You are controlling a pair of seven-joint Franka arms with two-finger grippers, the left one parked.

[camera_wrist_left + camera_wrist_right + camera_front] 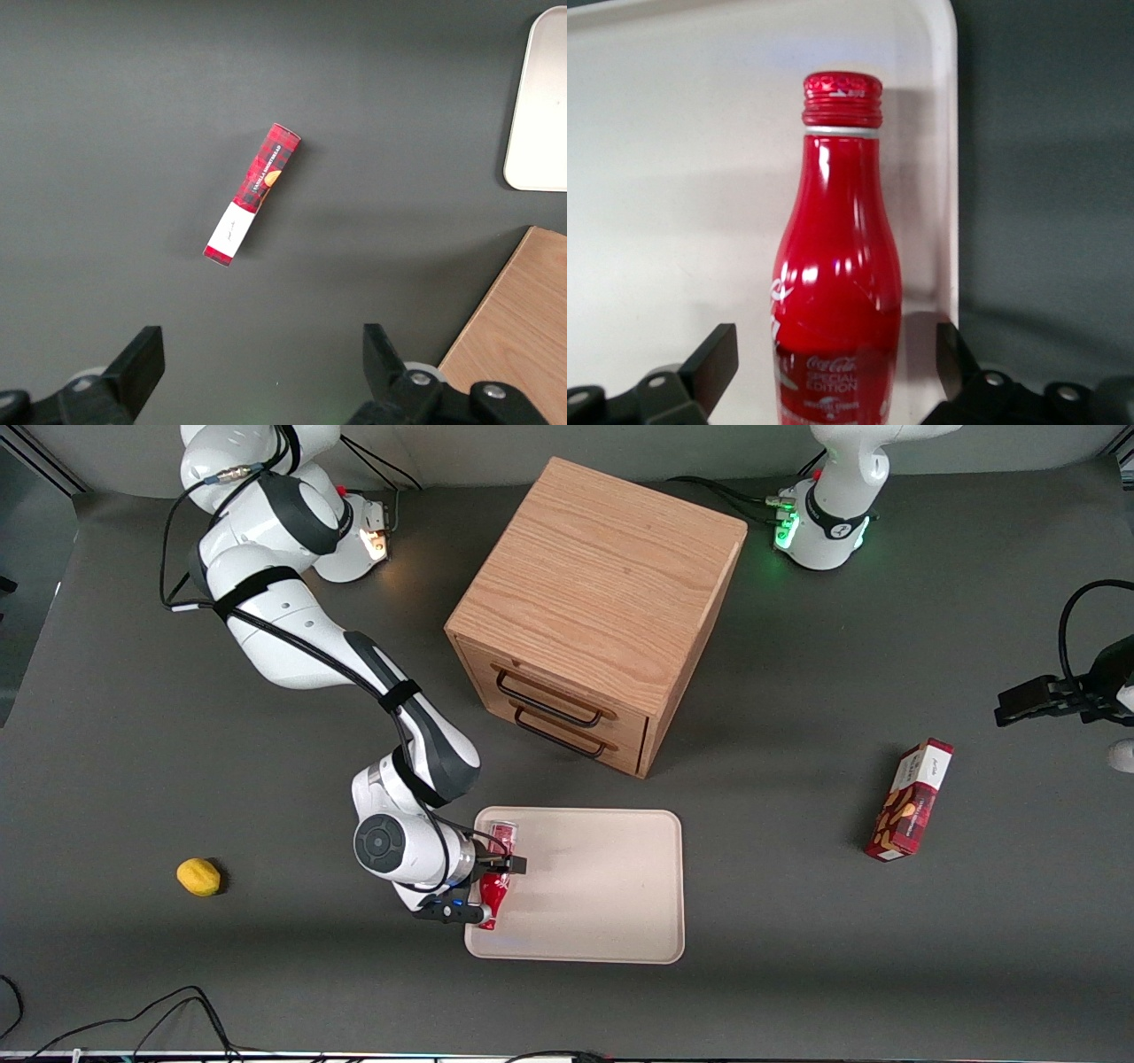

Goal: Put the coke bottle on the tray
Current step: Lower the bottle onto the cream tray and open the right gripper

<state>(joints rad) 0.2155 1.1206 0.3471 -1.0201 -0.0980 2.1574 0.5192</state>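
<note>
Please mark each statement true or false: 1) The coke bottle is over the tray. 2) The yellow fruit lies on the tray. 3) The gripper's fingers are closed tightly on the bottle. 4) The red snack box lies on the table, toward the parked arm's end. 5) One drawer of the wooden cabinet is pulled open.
1) True. The coke bottle is over the tray, at its edge toward the working arm.
2) False. The yellow fruit lies on the table, off the tray.
3) False. The gripper is open; its fingers stand apart from the bottle.
4) True. The red snack box lies there.
5) False. Both drawers of the wooden cabinet are shut.
</note>
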